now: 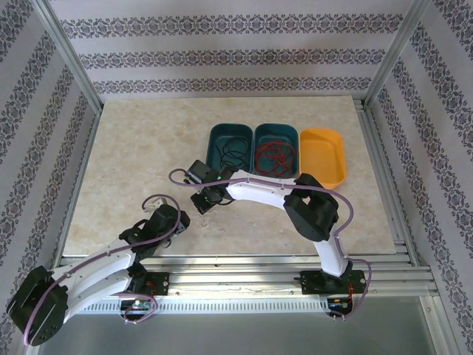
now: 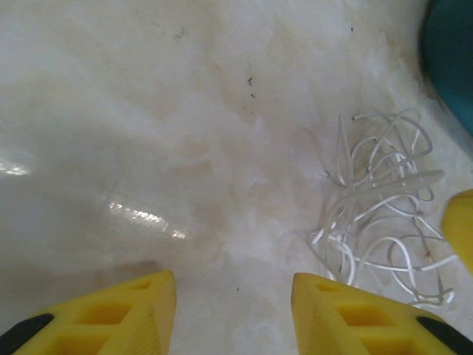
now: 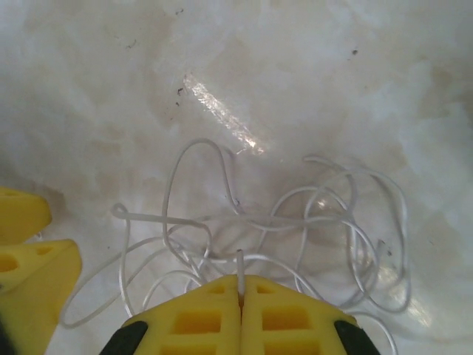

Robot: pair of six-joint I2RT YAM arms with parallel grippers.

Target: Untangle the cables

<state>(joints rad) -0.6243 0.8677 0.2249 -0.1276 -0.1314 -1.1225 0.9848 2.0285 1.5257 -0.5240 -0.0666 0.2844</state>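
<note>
Cables are sorted to roughly two thirds, judging by their present positions. The black cable (image 1: 233, 150) lies coiled in the left teal bin (image 1: 213, 144), and the red cable (image 1: 275, 157) lies coiled in the middle teal bin (image 1: 275, 127). Each is separate from the others. The orange bin (image 1: 323, 159), at the right end of the row, shows nothing inside.

The white cable (image 3: 273, 222) is the remaining item. It lies on the table (image 1: 133, 163) as a loose heap of overlapping loops, just in front of the left teal bin. Whether its loops are knotted cannot be told.

The right gripper (image 3: 241, 296) is clenched on a single strand of the white cable at the near edge of the heap. The left gripper (image 2: 233, 310) stands released just beside the heap, with only bare table between its jaws.

Remaining work, as judged: lift the white cable clear and place it, probably in the orange bin.
</note>
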